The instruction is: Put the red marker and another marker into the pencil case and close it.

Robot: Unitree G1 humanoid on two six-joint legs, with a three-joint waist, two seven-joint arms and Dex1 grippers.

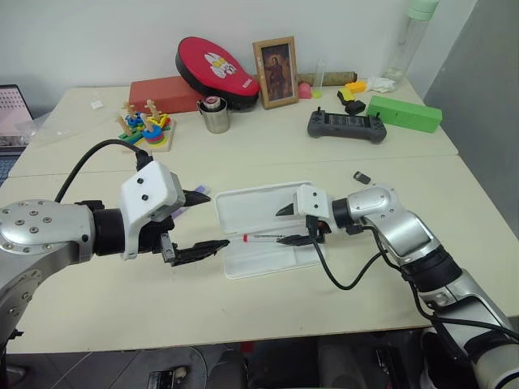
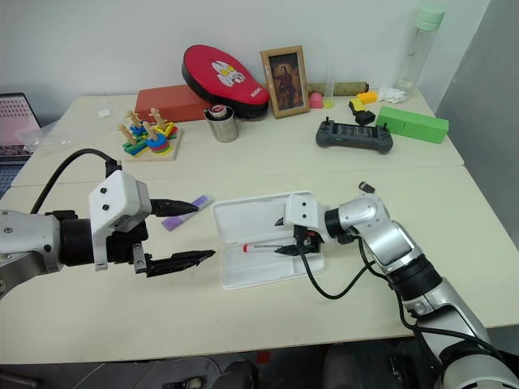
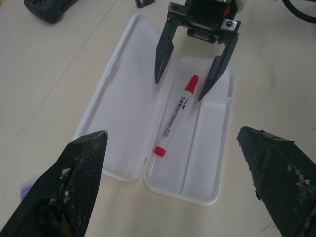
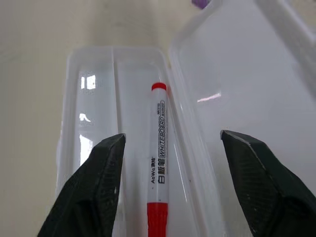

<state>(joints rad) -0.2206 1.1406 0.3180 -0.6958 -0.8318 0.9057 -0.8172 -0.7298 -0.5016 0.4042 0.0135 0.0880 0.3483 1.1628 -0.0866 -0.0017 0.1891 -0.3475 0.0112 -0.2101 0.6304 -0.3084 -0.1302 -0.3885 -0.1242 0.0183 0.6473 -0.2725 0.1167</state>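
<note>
1. The red marker lies inside the open pencil case, in the tray compartment beside the hinge.
2. The right gripper, fingers apart, holds nothing above it.
3. The left gripper stands wide open, beside the case.
4. The purple marker lies near the case's lid.

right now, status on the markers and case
Both grippers open, left, right. Red marker lying in open case. Purple marker outside, on table.
</note>
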